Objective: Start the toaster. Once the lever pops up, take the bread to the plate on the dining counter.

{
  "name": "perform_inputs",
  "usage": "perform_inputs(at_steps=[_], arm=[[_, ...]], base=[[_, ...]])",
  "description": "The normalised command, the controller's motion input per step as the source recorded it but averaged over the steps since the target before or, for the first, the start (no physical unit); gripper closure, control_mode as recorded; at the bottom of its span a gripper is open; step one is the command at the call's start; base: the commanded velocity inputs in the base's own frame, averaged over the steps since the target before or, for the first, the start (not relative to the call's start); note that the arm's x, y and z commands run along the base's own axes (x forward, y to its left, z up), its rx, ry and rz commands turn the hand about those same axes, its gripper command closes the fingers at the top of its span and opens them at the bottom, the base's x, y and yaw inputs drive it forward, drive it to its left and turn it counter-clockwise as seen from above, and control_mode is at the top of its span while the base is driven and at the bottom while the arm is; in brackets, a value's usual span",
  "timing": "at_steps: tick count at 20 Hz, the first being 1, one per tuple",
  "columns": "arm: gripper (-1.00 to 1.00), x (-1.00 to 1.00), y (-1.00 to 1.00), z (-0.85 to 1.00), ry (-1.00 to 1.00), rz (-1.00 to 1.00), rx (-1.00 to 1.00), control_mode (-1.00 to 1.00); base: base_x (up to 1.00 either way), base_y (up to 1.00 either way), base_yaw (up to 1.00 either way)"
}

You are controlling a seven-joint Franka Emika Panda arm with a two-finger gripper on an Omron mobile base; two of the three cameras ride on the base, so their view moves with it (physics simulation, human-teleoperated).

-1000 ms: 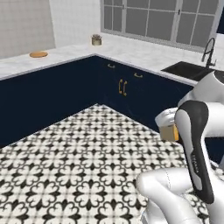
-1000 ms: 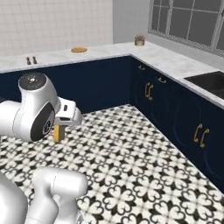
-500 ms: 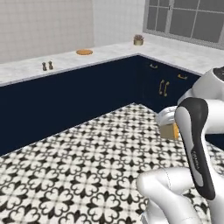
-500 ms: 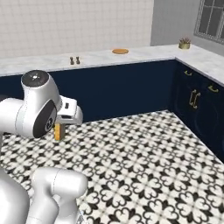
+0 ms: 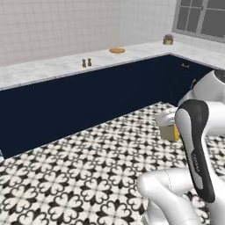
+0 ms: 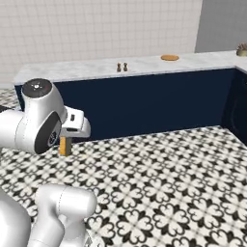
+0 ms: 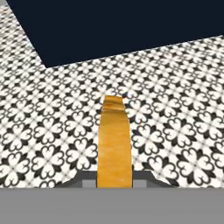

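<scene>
My claw [image 7: 114, 181] is clamped on the bread [image 7: 114, 148], held edge-on above the patterned floor [image 7: 52, 127]. The plate [image 5: 117, 50] sits on the dining counter [image 5: 52, 68], well apart from it.

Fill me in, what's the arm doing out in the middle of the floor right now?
The gripper is shut on the bread, holding the slice edge-on above the patterned floor. In the base views the slice hangs under the hand, away from any counter. The plate sits on the marble counter with the navy base, beyond a pair of small shakers. So the bread is in transit and not yet delivered to the plate.
</scene>
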Motion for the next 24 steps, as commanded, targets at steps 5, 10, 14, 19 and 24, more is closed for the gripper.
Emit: perform_inputs(at_steps=[5, 10, 14, 19, 24], arm=[[1.00, 0.00, 0.00, 0.00, 0.00, 0.00, 0.00, 1.00], [1.00, 0.00, 0.00, 0.00, 0.00, 0.00, 0.00, 1.00], [1.00, 0.00, 0.00, 0.00, 0.00, 0.00, 0.00, 1.00], [1.00, 0.00, 0.00, 0.00, 0.00, 0.00, 0.00, 1.00], [1.00, 0.00, 0.00, 0.00, 0.00, 0.00, 0.00, 1.00]], base=[[0.60, 1.00, 0.28], [0.80, 1.00, 0.26], [0.85, 1.00, 0.20], [0.68, 1.00, 0.17], [0.58, 1.00, 0.17]])
